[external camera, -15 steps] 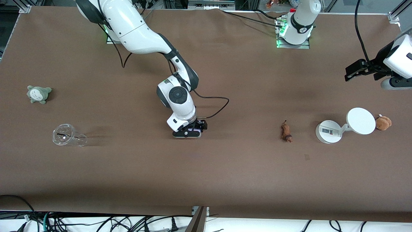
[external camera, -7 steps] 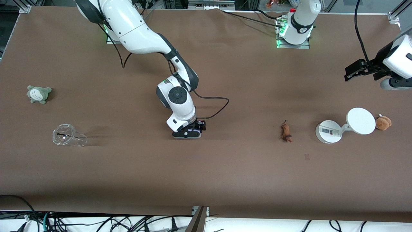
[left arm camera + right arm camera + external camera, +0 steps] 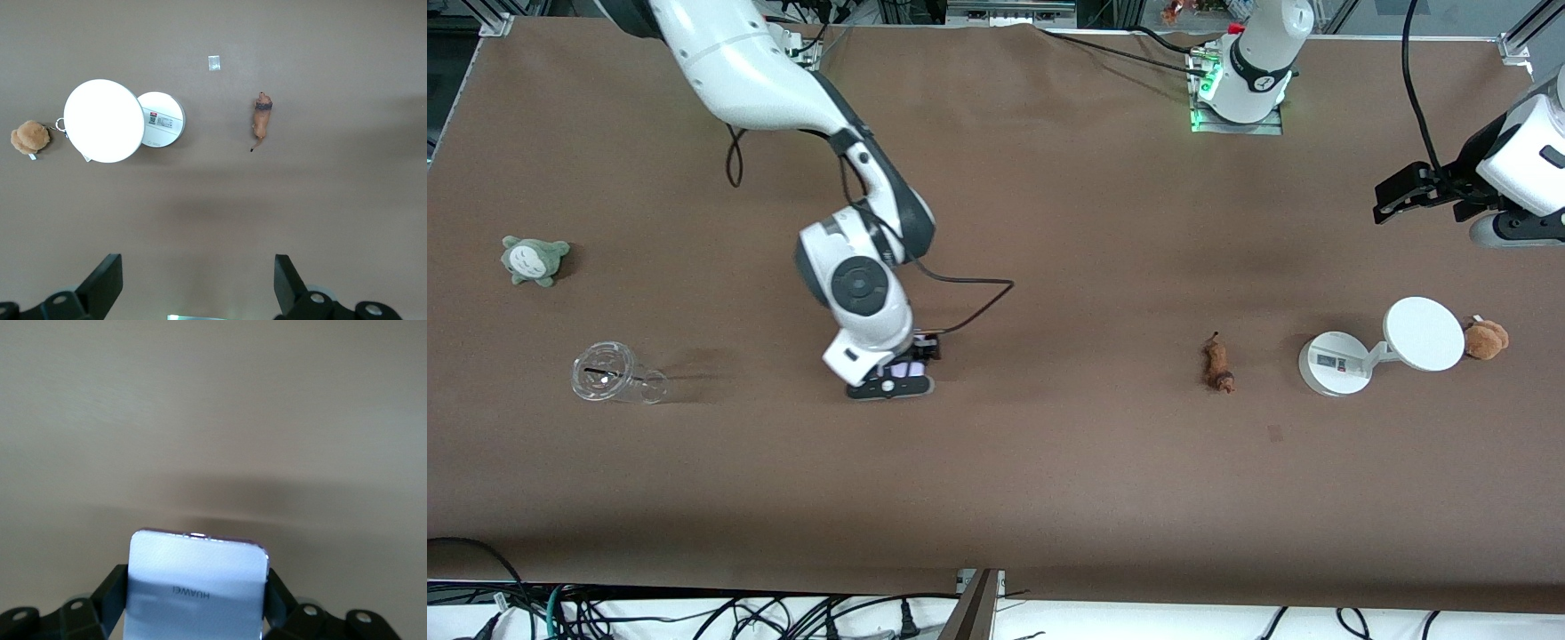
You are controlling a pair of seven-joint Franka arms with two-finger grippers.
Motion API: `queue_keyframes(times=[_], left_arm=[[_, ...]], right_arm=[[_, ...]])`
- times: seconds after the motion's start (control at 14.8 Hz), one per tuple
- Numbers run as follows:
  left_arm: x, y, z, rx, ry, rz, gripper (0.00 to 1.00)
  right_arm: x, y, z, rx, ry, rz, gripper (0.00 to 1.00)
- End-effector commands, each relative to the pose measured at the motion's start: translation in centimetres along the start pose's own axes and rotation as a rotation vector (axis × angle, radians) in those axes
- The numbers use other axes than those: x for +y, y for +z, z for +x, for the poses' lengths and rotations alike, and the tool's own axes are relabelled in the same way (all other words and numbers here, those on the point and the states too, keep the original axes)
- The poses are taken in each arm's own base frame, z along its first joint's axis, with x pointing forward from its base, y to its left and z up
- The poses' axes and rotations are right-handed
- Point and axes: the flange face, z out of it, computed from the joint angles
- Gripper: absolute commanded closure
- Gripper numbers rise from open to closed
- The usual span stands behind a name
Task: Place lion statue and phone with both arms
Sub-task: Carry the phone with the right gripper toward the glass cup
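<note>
My right gripper (image 3: 896, 369) is shut on the phone (image 3: 904, 366), a pale lavender-white rectangle, and holds it low over the middle of the table. In the right wrist view the phone (image 3: 197, 570) sits between the two dark fingers of the right gripper (image 3: 197, 610). The lion statue (image 3: 1216, 364), small and orange-brown, lies on the cloth toward the left arm's end. It also shows in the left wrist view (image 3: 262, 121). My left gripper (image 3: 1403, 197) is open and empty, high over the left arm's end of the table. Its fingers (image 3: 105, 279) stand wide apart.
A white round-based stand (image 3: 1332, 363) with a disc (image 3: 1424, 333) stands beside the lion, with a brown plush (image 3: 1485, 339) next to it. At the right arm's end lie a clear cup (image 3: 615, 374) on its side and a grey-green plush (image 3: 534, 259).
My right gripper has moved with the phone toward the right arm's end of the table. The left arm has barely moved.
</note>
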Motion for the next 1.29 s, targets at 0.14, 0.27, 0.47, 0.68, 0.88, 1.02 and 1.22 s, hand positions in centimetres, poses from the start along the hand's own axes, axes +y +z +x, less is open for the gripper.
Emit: queue_keyframes(times=[0.14,0.27,0.47,0.68,0.88,1.02,1.22], left_arm=[[0.8,-0.8,-0.1,0.007,0.014,0.029,0.00],[0.9,-0.8,-0.3,-0.003,0.016,0.028,0.00],[0.9,-0.8,-0.3,-0.002,0.017,0.032,0.00],[0.9,-0.8,-0.4,-0.004,0.017,0.030,0.00],[1.1,-0.7,-0.3,-0.003,0.021,0.033,0.00],[1.1,-0.7,-0.3,-0.004,0.021,0.033,0.00],[1.1,-0.7,-0.3,-0.004,0.021,0.033,0.00]], right_arm=[[13.7,-3.9,-0.4,-0.103,-0.197,0.006,0.71],[18.4,-3.2,-1.1,-0.117,-0.223,0.016,0.71],[22.8,-1.5,-1.9,-0.090,-0.230,0.008,0.71],[24.3,1.3,-2.8,-0.040,-0.213,0.000,0.71],[26.2,3.9,-2.9,-0.022,-0.107,0.043,0.71],[26.7,5.2,-2.8,-0.010,-0.042,0.084,0.71],[29.5,6.9,-2.8,0.002,0.036,0.113,0.71]])
